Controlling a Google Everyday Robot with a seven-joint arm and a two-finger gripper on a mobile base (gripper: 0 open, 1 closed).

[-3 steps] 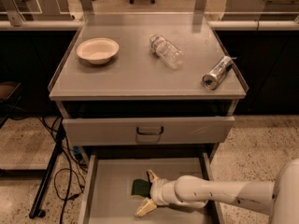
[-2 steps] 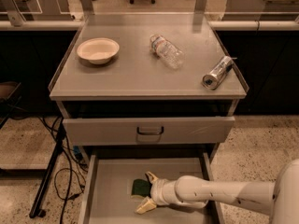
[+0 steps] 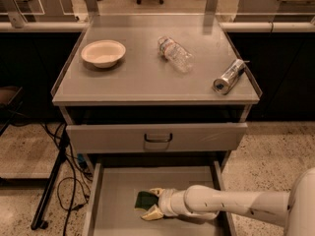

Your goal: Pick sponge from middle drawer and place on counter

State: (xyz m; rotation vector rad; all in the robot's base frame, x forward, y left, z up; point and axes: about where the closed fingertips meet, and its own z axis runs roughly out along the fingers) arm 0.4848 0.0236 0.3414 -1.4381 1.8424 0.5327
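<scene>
Middle drawer pulled open, with my gripper inside it at the sponge. Compared with a second ago my fingers have closed in a good way, while the sponge lies on the same patch of the middle drawer's floor, dark green face up, near the middle of the drawer's width. My gripper has held its place beside it. The finger nearer the middle drawer's front edge has drawn in clearly. I judge from this that the reach is finished and the grasp is the step in hand; the sponge is not yet lifted.

Pose: my arm enters from the middle drawer's right side and lies low and nearly level over its floor, with the wrist pointing left. The two pale fingers are closing, one on the sponge's far edge and one past its near edge, bracketing it rather than pinching it.

The counter, above the middle drawer, carries a bowl, a bottle and a can, with bare surface among them for the sponge.
</scene>
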